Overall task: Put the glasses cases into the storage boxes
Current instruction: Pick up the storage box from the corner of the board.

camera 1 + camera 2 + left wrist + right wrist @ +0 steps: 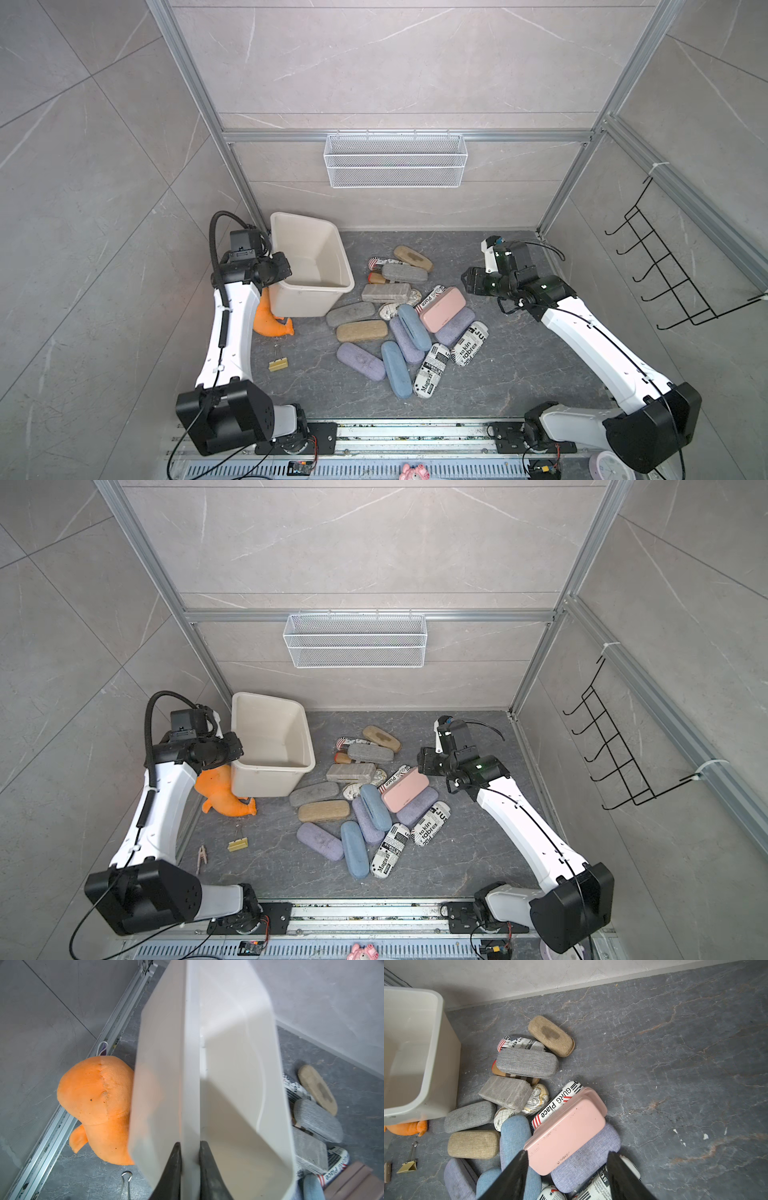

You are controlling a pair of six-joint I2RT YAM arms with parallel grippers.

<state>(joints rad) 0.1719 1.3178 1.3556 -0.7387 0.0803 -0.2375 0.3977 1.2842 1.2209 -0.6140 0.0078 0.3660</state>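
A dark grey marbled worktop [519, 365] is enclosed by pale tiled walls. The cream storage box [309, 266] stands at far left, its rim clamped between the jaws of the left gripper [190, 1159]. The glasses cases [405, 320] are heaped at centre. The right gripper [566, 1169] is held above the pink case [566, 1136], jaws apart.

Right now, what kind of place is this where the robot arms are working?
Probably a robot test booth made to look like a tiled bathroom corner. Grey marble-look wall panels sit in a bare aluminium frame, a white wire basket hangs on the back wall, and a black hook rack on the side.
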